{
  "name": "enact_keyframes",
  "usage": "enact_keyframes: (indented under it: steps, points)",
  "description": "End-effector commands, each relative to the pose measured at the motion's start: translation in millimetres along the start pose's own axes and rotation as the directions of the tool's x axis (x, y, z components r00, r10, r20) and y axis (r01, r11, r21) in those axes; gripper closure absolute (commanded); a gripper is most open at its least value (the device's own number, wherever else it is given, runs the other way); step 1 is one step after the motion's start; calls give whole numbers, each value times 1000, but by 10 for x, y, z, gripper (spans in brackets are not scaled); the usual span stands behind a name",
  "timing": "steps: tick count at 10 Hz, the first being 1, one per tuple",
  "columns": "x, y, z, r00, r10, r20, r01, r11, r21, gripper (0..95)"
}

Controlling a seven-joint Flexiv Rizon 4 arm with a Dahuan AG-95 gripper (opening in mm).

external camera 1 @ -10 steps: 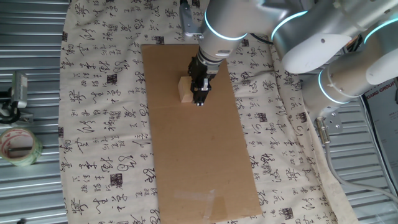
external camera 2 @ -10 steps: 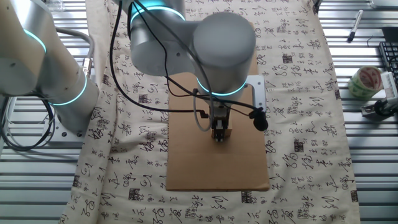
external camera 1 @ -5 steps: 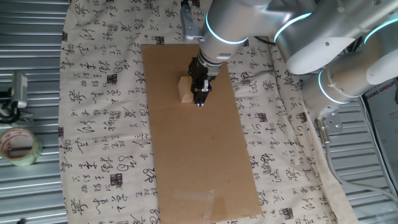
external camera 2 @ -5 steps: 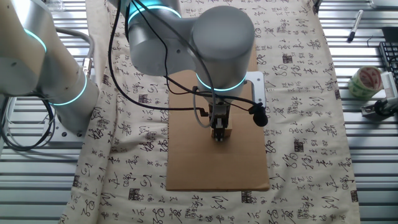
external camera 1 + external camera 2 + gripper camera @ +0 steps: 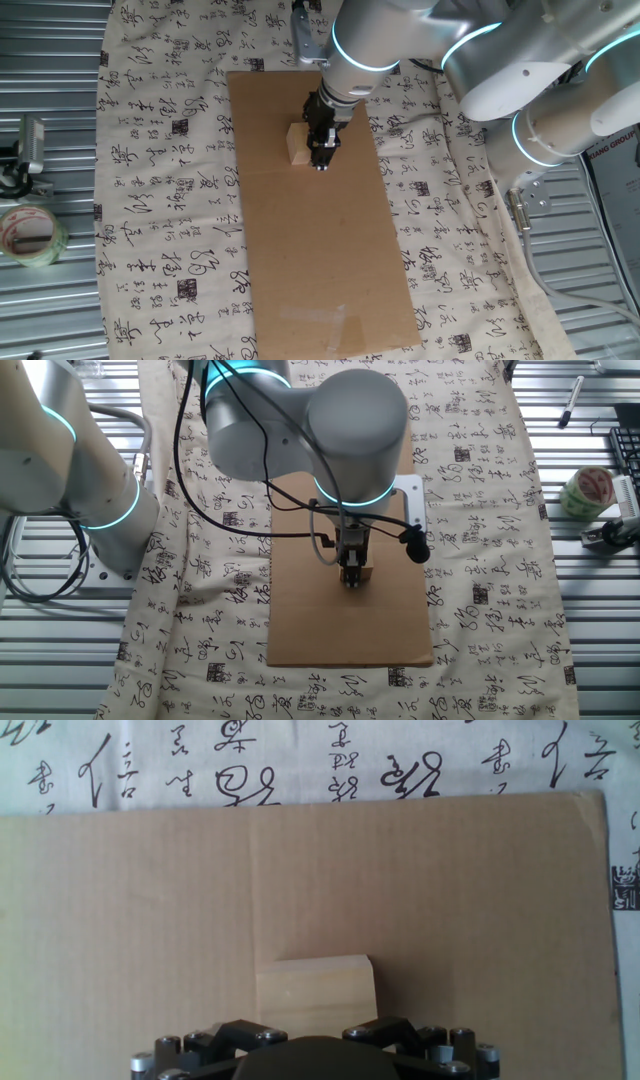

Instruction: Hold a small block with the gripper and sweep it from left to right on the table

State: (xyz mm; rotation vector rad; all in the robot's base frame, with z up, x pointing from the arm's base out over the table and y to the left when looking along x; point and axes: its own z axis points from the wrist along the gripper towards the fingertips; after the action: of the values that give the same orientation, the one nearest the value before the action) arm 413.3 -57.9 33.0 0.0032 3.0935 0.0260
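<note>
The small block [image 5: 296, 143], a pale tan wooden cube, sits on the upper part of the brown cardboard sheet [image 5: 325, 260] that lies on the patterned cloth. My gripper [image 5: 319, 156] points straight down, with its black fingers closed on the block's right part and their tips at the cardboard. From the opposite side the block [image 5: 366, 573] sticks out just right of the gripper [image 5: 352, 578]. In the hand view the block [image 5: 315, 988] fills the lower centre. Its near part and my fingertips are hidden behind the gripper body.
A tape roll [image 5: 28, 235] lies on the ribbed metal at the left; in the other fixed view the tape roll [image 5: 588, 490] is at the right, with a marker pen [image 5: 567, 402] behind it. The thick arm links [image 5: 540, 90] hang over the table's right side.
</note>
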Motion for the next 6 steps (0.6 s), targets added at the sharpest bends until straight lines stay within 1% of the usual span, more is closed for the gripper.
enact_keyframes:
  steps: [1,2,3,6]
  points:
    - [1,0,0,1000,-1,3,1,1000,-1,190]
    - [1,0,0,1000,-1,5,1,1000,-3,190]
    - [1,0,0,1000,0,5,0,1000,-3,380]
    - [2,0,1,1000,2,5,-2,1000,-3,380]
